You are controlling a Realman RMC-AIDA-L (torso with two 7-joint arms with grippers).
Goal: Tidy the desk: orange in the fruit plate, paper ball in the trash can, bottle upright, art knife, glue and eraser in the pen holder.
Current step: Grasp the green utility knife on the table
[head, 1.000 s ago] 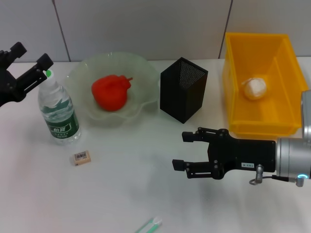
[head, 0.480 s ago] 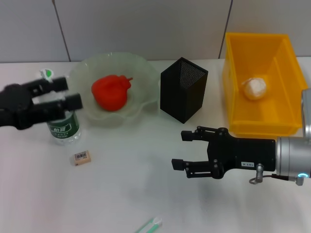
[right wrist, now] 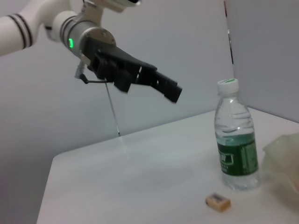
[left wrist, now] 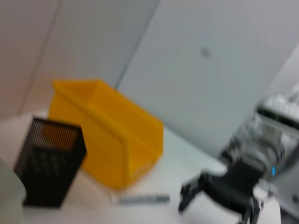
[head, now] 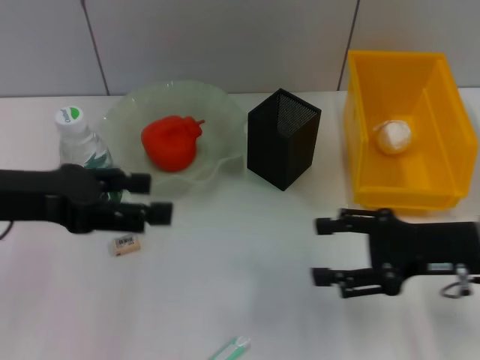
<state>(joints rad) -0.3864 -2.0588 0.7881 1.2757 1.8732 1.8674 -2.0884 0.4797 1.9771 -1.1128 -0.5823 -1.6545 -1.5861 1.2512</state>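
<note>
Head view is showing the left gripper [head: 154, 196] passing open-fingered high above the near-left desk [head: 240, 285]. Reaching for the green-and-white item at the front edge seems next, calling for descent. Right gripper [head: 326, 250] is moving, open, near right.

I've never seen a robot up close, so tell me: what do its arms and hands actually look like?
Both hands are matte black. The left gripper and right gripper each end in two blocky parallel fingers. The right wrist view shows the left arm as white rounded tubing with dark rings at a joint, a silver wrist collar with a green light and a thin cable loop.
</note>
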